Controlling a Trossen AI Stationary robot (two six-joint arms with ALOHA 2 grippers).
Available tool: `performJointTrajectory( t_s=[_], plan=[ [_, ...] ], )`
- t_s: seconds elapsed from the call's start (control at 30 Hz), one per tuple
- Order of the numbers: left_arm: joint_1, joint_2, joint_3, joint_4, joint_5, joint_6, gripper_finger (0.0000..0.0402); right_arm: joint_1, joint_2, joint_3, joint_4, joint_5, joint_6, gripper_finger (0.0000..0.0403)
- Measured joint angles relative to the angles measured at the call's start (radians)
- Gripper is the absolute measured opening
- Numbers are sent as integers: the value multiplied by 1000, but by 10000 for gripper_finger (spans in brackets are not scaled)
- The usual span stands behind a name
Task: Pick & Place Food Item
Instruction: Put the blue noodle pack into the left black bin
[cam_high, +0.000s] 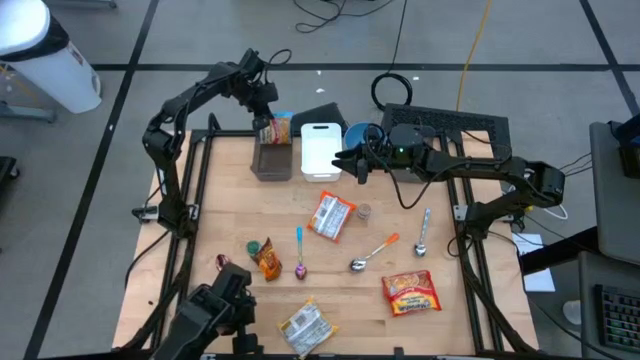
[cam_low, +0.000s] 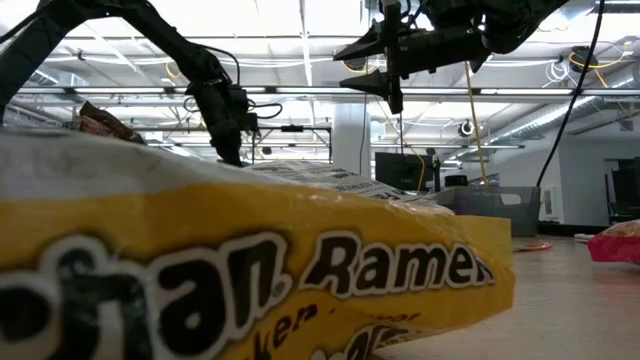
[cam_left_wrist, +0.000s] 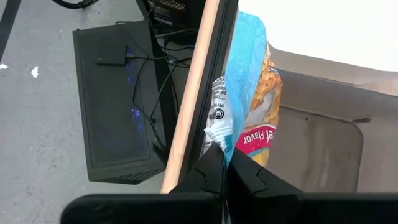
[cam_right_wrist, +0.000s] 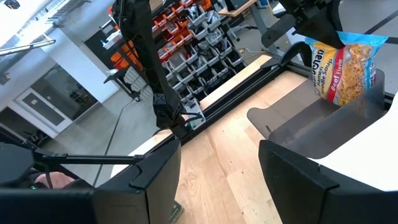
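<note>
The left pincer (cam_high: 266, 124) was clenched on a blue-topped noodle packet (cam_high: 277, 129), holding it just above the grey bin (cam_high: 272, 160) in the upper left part of the high view. In the left wrist view the fingers (cam_left_wrist: 214, 171) met on the packet's crimped edge (cam_left_wrist: 219, 127), with the bin's floor beneath. The right pincer (cam_high: 352, 163) hung released in the upper middle of the high view, its fingers apart and holding nothing, beside a white plastic tub (cam_high: 320, 150) and a blue bowl (cam_high: 360, 133). Lower down on the wooden surface (cam_high: 230, 215) lay more packets: a white one (cam_high: 332, 216) at centre, a red one (cam_high: 411, 293) at lower right and a yellow one (cam_high: 306, 326) at the bottom edge, with three spoons (cam_high: 373, 252) between them.
</note>
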Motion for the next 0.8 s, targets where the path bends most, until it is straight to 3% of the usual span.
performJointTrajectory(
  t_s=[0.8],
  plan=[
    [34,-1,0,0,23,-5,28,0,0,0,0,-1,19,212]
  ],
)
